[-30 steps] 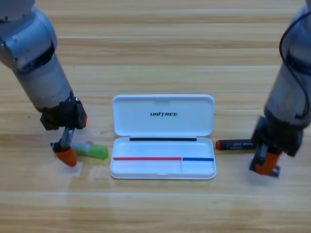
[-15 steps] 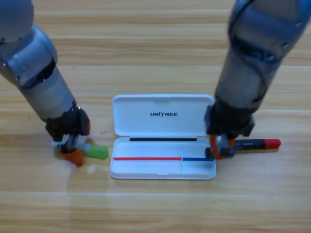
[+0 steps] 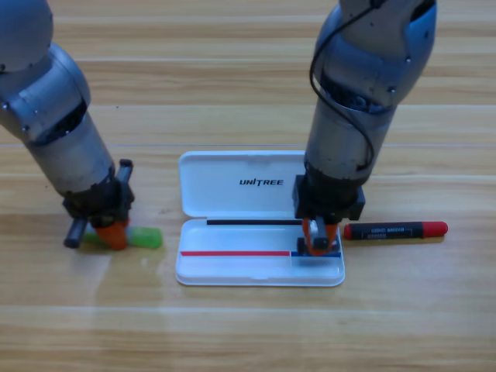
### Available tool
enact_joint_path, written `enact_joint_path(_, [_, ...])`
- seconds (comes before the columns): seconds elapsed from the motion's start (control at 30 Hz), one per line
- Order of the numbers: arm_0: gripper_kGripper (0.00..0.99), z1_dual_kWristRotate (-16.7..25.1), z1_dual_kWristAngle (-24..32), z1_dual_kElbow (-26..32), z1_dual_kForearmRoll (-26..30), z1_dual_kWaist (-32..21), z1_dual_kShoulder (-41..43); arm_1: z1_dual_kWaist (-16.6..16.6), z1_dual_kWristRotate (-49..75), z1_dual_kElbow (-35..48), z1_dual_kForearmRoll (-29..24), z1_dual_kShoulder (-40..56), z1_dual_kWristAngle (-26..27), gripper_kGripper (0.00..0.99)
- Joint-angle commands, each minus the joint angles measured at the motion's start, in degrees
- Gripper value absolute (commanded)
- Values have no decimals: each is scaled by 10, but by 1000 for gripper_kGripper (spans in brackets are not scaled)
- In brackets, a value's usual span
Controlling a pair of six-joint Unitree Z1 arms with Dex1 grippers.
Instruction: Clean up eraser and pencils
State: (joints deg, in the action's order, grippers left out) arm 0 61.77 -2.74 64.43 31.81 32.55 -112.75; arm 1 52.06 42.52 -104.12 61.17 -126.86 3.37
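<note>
Right gripper (image 3: 318,242) has moved over the case (image 3: 260,263); left gripper (image 3: 111,232) stays on green pencil (image 3: 143,238).

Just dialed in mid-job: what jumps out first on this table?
The open white case sits mid-table, with the right claw above its small right compartment. The left claw is down on the green pencil left of the case. The red pencil lies on the table just right of the case.

Glossy white plastic case (image 3: 260,186), smooth varnished wooden table (image 3: 232,77)
</note>
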Motion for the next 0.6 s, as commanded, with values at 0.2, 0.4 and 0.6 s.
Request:
enact_joint_path(0.2, [0,-61,-23,134,196,7,24,9,3,-6,6,-53,15,123])
enact_joint_path(0.4, [0,-80,-19,172,245,21,49,9,3,0,6,-51,15,500])
enact_joint_path(0.6, [0,-96,-13,200,269,34,54,7,3,8,6,-30,18,753])
